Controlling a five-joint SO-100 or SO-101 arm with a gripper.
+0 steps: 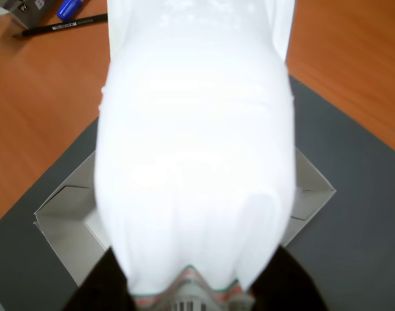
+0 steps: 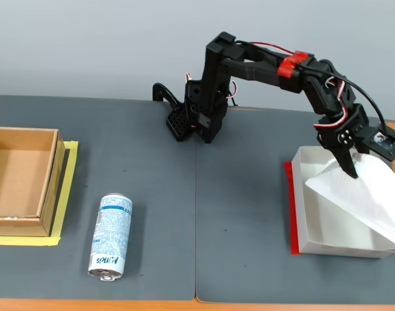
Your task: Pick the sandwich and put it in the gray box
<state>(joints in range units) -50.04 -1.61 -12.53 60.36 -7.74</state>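
Note:
The white sandwich pack (image 2: 362,192) hangs tilted over the gray box (image 2: 312,223) at the right of the fixed view, its far end reaching past the box's right wall. My gripper (image 2: 347,164) is shut on the pack's upper end. In the wrist view the pack (image 1: 197,162) fills the middle of the frame, its printed label at the bottom edge, and the dark fingers (image 1: 100,285) flank it. The gray box (image 1: 61,223) shows beneath the pack on both sides.
A blue-white can (image 2: 111,236) lies on the dark mat (image 2: 236,194) at front left. A brown cardboard box (image 2: 19,181) stands at the far left on yellow tape. The arm base (image 2: 194,120) is at the back. A pen (image 1: 61,26) lies on the wooden table.

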